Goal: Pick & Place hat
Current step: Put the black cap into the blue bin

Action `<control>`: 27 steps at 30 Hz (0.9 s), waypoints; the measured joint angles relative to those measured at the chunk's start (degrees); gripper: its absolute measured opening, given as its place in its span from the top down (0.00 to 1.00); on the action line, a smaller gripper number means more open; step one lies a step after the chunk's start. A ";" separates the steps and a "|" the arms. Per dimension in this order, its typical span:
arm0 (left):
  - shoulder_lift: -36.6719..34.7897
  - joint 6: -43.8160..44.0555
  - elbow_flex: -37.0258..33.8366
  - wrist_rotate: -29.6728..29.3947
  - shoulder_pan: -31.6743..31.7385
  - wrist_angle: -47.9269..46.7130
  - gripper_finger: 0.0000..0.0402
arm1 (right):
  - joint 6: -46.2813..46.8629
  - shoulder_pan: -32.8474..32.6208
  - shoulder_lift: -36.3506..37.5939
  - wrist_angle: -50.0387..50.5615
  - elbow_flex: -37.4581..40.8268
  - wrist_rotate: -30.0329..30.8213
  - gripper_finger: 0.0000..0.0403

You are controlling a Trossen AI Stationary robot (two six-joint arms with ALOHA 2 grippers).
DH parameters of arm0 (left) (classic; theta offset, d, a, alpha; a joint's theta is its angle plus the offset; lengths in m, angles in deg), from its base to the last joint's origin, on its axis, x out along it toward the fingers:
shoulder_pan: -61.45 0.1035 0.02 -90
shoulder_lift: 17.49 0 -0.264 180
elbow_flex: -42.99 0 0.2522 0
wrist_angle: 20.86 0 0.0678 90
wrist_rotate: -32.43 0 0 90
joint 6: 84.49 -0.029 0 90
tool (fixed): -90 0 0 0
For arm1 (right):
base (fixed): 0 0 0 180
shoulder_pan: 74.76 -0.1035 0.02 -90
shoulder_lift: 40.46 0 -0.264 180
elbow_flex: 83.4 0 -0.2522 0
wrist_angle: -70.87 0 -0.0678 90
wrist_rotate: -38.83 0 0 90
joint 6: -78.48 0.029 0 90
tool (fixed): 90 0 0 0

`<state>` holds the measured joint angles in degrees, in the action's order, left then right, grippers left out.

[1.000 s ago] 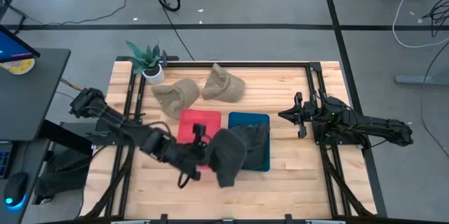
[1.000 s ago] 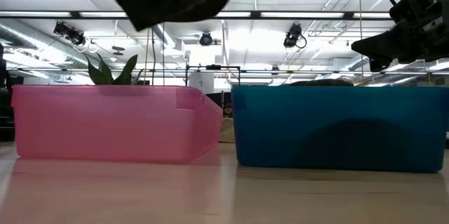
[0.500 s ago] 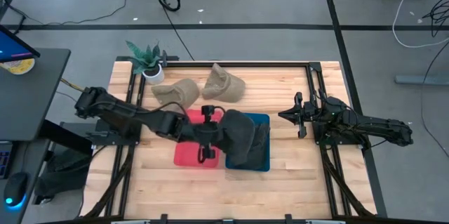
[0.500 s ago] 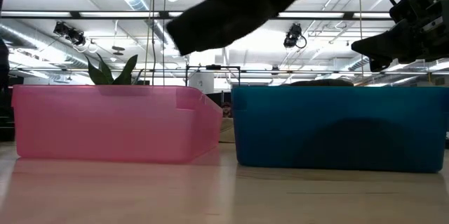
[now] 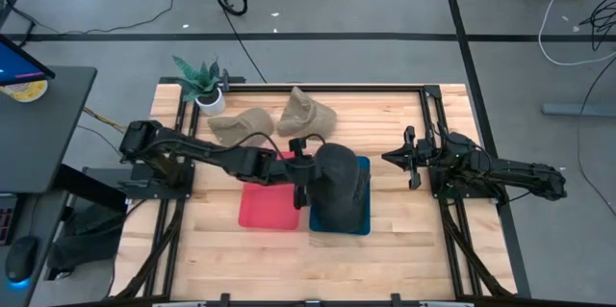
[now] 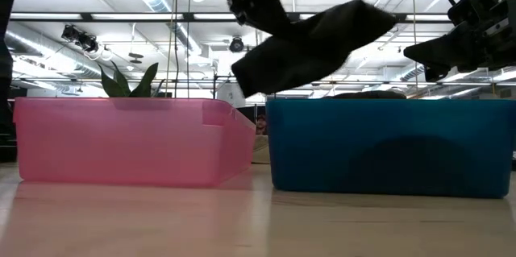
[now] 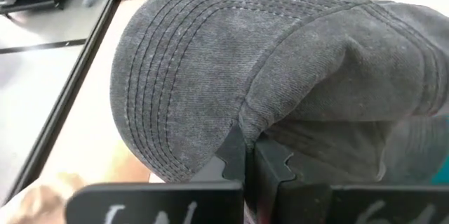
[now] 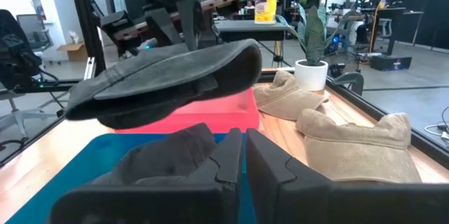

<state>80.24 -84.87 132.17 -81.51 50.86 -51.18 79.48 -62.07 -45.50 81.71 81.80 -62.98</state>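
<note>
We see the left claw [image 5: 301,167] clamped on a dark grey hat [image 5: 334,184], holding it in the air above the blue bin [image 5: 363,218]. The right claw [image 5: 397,157] waits near the worktop's [image 5: 404,249] right side, its fingers pressed nearly together on nothing.

A dark grey hat [image 5: 337,177] of washed cotton, with rows of stitching on its brim, hangs in the air above the blue bin [image 5: 358,222], tilted, its brim end higher, toward the table's far side. A second dark grey hat [image 8: 168,155] lies crumpled inside the blue bin. Two tan hats, one [image 5: 241,127] to the left and one [image 5: 306,116] to the right, rest on the table's far side; they seem to lie just apart.
</note>
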 joint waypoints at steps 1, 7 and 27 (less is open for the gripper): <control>0.52 -0.11 0.00 0.53 0.02 1.33 0.99 | 0.00 0.00 0.00 -0.02 0.00 -0.02 0.93; 1.70 1.63 0.00 1.49 -0.09 3.36 0.99 | 0.00 0.00 0.00 0.00 0.00 -0.02 0.93; 7.02 5.31 -0.02 7.06 1.96 10.70 0.99 | 0.00 0.00 -0.09 0.06 0.00 0.00 0.93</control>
<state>87.27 -79.57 132.15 -74.45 52.83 -40.48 79.48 -62.07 -45.58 81.77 81.80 -62.98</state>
